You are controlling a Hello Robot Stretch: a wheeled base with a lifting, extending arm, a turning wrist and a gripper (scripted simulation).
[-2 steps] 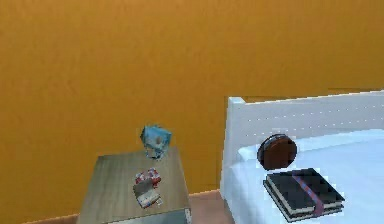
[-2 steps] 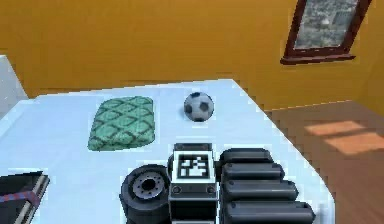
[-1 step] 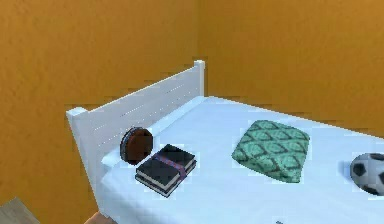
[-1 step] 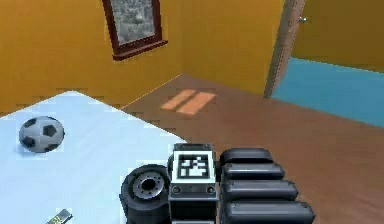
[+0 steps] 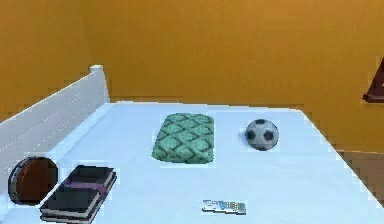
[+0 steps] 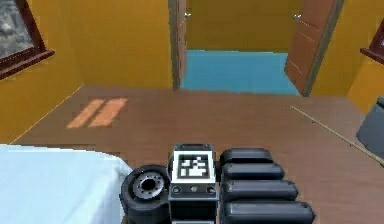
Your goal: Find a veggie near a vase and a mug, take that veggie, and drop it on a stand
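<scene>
The arm [image 6: 262,190] lies drawn in at the arm side view's bottom edge, as a stack of dark ribbed segments. A white square with black marks [image 6: 195,165] stands at its left end. Left of that sits the gripper's dark round body [image 6: 148,192], just past the corner of a pale blue bed [image 6: 55,185]. I cannot make out its fingers, so I cannot tell whether it holds anything.
In the forward view a bed [image 5: 300,175] with a white headboard [image 5: 60,105] carries a green patterned pillow [image 5: 186,138], a black-and-white ball [image 5: 262,134], stacked dark books [image 5: 80,193], a round dark object [image 5: 32,178] and a small flat remote [image 5: 224,207]. Brown floor [image 6: 200,115] leads to an open doorway [image 6: 240,45].
</scene>
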